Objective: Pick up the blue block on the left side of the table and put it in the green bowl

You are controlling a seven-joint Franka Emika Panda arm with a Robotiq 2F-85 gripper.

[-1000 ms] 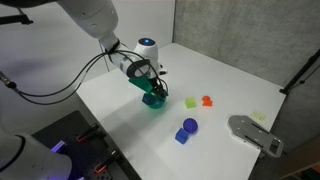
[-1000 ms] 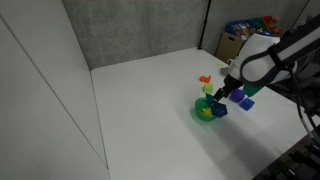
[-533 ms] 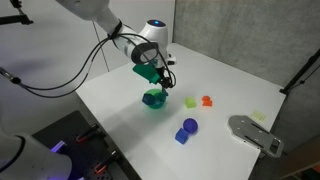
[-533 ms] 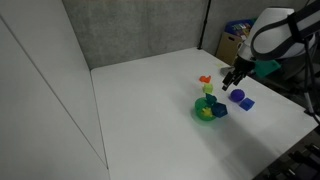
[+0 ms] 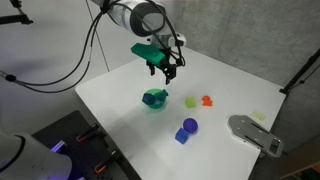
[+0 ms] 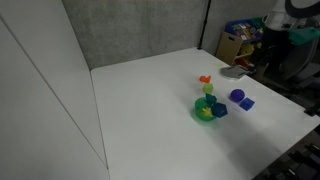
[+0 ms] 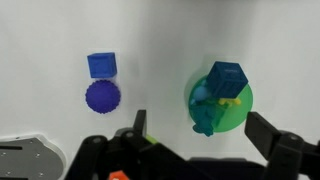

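Note:
The green bowl (image 7: 241, 113) sits on the white table. The blue block (image 7: 226, 78) lies tilted in it, on a teal piece and a small yellow one. My gripper (image 7: 200, 130) is open and empty, high above the table, with the bowl between and beyond its fingers (image 7: 138, 125). The bowl (image 5: 154, 99) (image 6: 204, 112) shows in both exterior views, with the gripper (image 5: 166, 66) raised well above it. In an exterior view the gripper (image 6: 247, 66) is by the right edge.
A blue-violet cube (image 7: 101, 65) and a round violet piece (image 7: 101, 97) lie to the side of the bowl. A lime-green piece (image 5: 190, 101) and an orange piece (image 5: 207, 100) lie near the bowl. A grey device (image 5: 255, 133) lies at the table's corner.
My gripper has risen from the bowl and pulled away from it, open. The blue block stays in the bowl.

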